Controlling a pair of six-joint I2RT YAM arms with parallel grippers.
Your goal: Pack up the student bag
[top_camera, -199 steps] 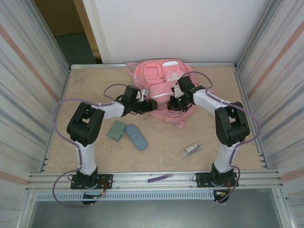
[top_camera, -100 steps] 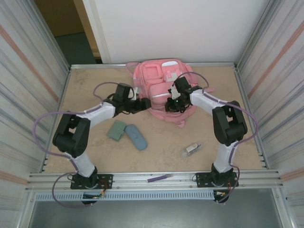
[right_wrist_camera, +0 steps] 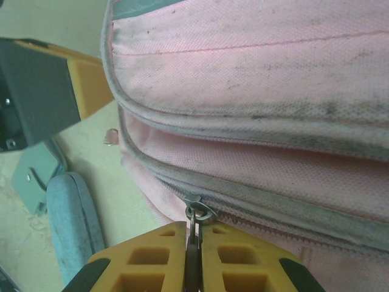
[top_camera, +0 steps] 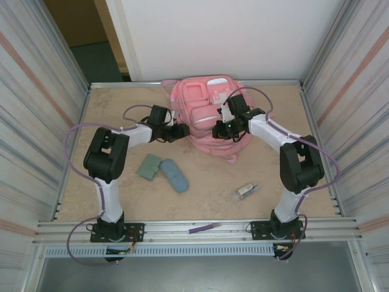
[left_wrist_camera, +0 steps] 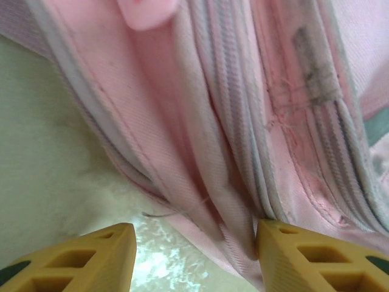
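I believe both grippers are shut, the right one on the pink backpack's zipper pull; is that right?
Not quite: the left wrist view shows the left gripper open, its jaws apart at the backpack's edge. The right gripper is indeed shut on the zipper pull.

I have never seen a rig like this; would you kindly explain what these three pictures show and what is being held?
These are two robot arms bolted to a table, each ending in a two-fingered claw. The wide picture looks down from above; the other two come from wrist cameras, so the yellow blocks are each claw's own fingers. On the table lie a pink backpack, a green case, a blue-grey pouch and a small pale item. The right claw is shut on the backpack's zipper pull. The left claw stands open at the backpack's edge, gripping nothing that I can see.
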